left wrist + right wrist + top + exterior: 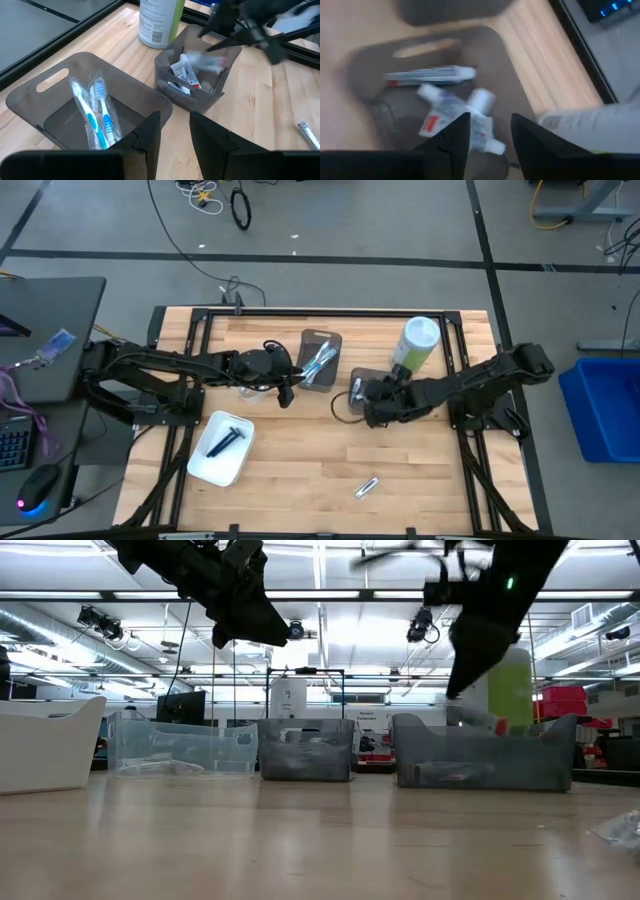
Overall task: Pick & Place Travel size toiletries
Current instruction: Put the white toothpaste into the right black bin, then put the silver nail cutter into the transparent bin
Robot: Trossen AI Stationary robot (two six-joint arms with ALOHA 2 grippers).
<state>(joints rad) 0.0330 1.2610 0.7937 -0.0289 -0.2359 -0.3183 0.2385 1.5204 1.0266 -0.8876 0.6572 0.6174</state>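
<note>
On the wooden counter (300, 465), the green canister (415, 343) is standing near the far right corner, with one dark bin (192, 80) just beside it holding small toothpaste tubes (455, 117) and another dark bin (320, 360) at the middle of the far edge holding wrapped toothbrushes (95, 117). The white tray (222, 448) is sitting toward the near left corner, carrying two dark razors (225, 440), while a small silvery packet (367, 487) is lying alone toward the near edge. The right hand (487, 145) is hovering over the tube bin with its fingers slightly apart and gripping nothing, and the left hand (172, 135) is hanging beside the toothbrush bin, likewise slightly parted and empty.
</note>
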